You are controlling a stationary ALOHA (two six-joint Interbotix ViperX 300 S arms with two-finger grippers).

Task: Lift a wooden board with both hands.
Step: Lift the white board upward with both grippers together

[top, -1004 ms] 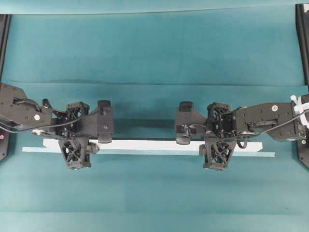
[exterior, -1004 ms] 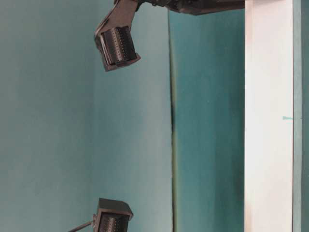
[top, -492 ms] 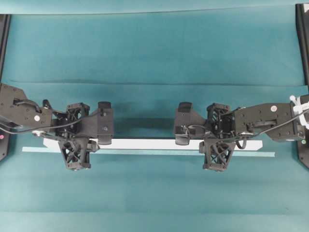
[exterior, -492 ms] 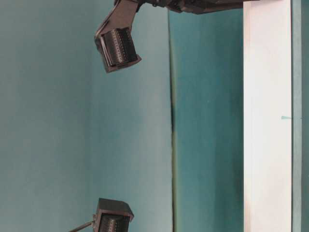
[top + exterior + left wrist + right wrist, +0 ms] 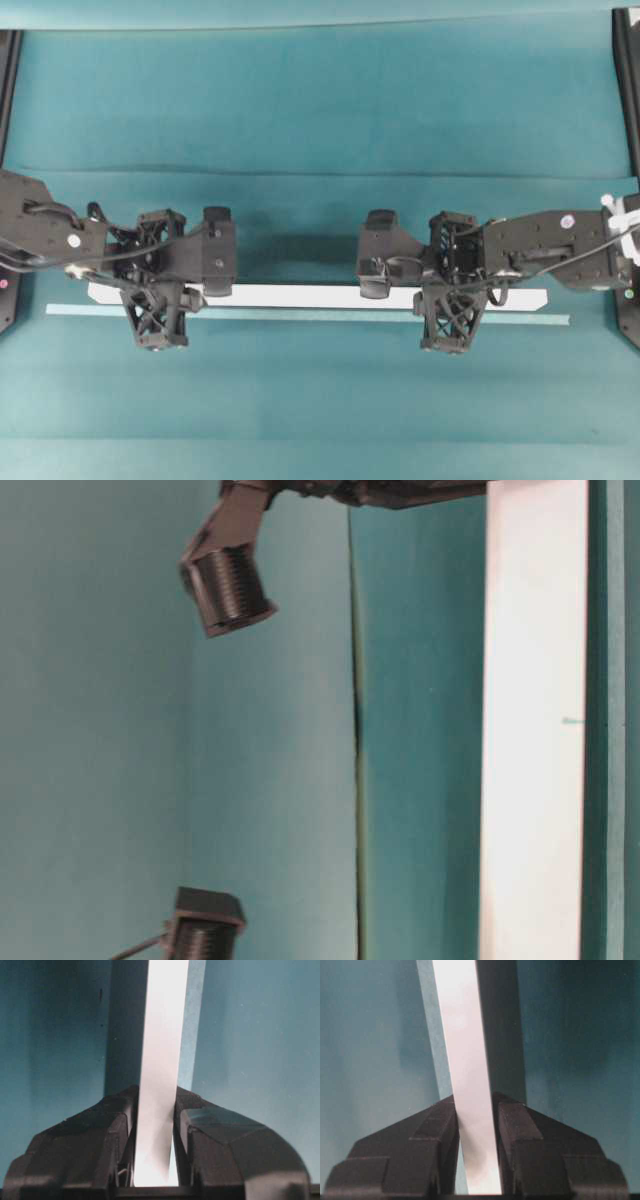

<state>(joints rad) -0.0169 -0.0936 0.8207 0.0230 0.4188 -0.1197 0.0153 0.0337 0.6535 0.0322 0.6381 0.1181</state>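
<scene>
Your left gripper (image 5: 154, 292) is closed onto the wooden board (image 5: 300, 296), close to the board's left end. In the left wrist view its two fingers (image 5: 107, 1130) press against both long edges of the white plank, with no gap on either side, and the board runs straight away from the claw toward the top of that view.

Your right gripper (image 5: 453, 294) is clamped on the same board near its right end. In the right wrist view the fingers (image 5: 440, 1132) pinch the plank from both sides, and the board leans slightly leftward as it runs away from the claw.

From overhead, the board spans between your two claws, and a short stub of it sticks out beyond each one. Just below it, on the near side of both grippers, you can see a thin pale teal strip (image 5: 300, 314) lying parallel on the teal table cover (image 5: 320, 100); it reaches a little further out than the board at both ends.

In the table-level view, which is turned sideways, the board shows as a broad white band (image 5: 533, 730) with a dark gap between it and the narrow pale strip beside it. In both wrist views a dark shadow band lies on the cover beside the plank.

No container shows in any view.
</scene>
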